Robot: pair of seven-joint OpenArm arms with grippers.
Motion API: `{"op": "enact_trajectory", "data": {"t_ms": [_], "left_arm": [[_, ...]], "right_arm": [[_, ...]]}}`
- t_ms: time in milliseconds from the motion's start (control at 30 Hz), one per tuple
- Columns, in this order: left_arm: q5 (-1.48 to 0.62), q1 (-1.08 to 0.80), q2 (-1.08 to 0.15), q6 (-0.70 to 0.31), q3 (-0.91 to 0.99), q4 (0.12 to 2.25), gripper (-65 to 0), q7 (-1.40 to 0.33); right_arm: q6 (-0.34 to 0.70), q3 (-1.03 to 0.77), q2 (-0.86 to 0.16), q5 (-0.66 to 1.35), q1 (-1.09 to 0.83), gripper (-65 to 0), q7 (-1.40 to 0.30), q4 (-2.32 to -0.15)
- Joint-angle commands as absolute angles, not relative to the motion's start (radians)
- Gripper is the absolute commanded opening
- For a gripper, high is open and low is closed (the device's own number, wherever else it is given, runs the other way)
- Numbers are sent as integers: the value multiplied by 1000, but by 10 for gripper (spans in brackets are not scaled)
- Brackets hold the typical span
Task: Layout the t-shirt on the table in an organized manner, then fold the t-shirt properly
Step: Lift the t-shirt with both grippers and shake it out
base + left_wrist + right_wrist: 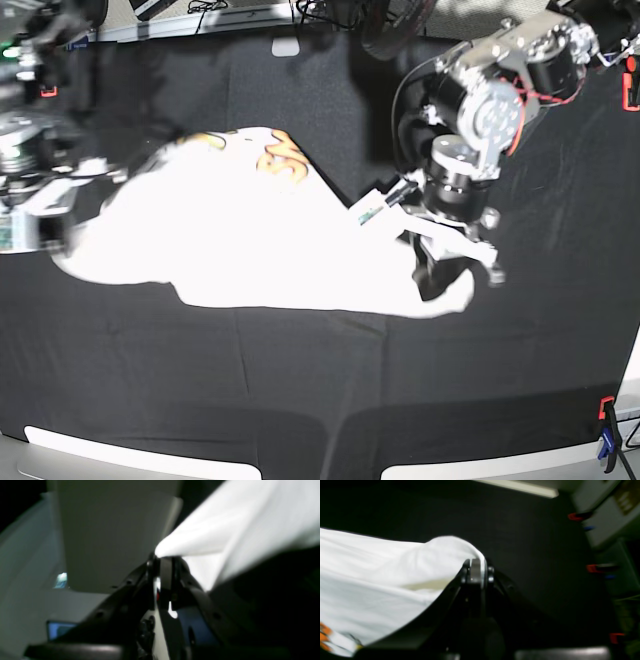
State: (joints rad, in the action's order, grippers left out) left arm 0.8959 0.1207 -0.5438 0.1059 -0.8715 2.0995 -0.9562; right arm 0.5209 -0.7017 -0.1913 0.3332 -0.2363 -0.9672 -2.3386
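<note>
T-shirt (250,230) stretched between both raised arms (tools clamped).

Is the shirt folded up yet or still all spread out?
Not folded. The shirt is stretched between the left gripper and right gripper, both pinching its edges, hanging rumpled above the table.

The left claw (163,561) fills the lower middle of the blurred left wrist view, its dark fingers (165,573) pressed together on a bunched point of the white t-shirt (240,527). From that pinch the cloth fans out up and to the right in soft folds, reaching the frame's top and right edges. Below the cloth on the right everything is dark. To the left stands a pale wall (112,530), with a small bluish screen (60,628) at lower left.
</note>
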Motion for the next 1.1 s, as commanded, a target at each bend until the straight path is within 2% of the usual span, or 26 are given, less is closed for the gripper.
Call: {"op": "enact_trajectory", "data": {"t_ms": [0, 233, 467, 633, 767, 933, 1067], "left_arm": [[950, 136, -550, 151, -865, 2142, -650, -968], [1108, 136, -549, 286, -865, 2271, -650, -968], [1243, 136, -549, 401, -865, 2356, -650, -968], [1341, 136, -549, 411, -865, 2356, -650, -969], [1423, 136, -549, 494, -865, 2356, -650, -973], [1484, 136, -549, 649, -865, 2356, -650, -974], [1484, 136, -549, 669, -865, 2356, -650, -971]], "right_arm": [[516, -734, -230, 355, -230, -650, -931, -2356], [515, -945, -411, 510, -220, -650, -913, -2356], [516, -1143, -531, 718, -177, -650, -912, -2356], [515, -1216, -580, 744, -177, -650, -913, -2356], [515, -1244, -600, 744, -177, -650, -912, -2356], [511, -1245, -621, 743, -177, -650, -901, -2356], [490, -1245, -643, 733, -157, -650, -894, -2356]]}}
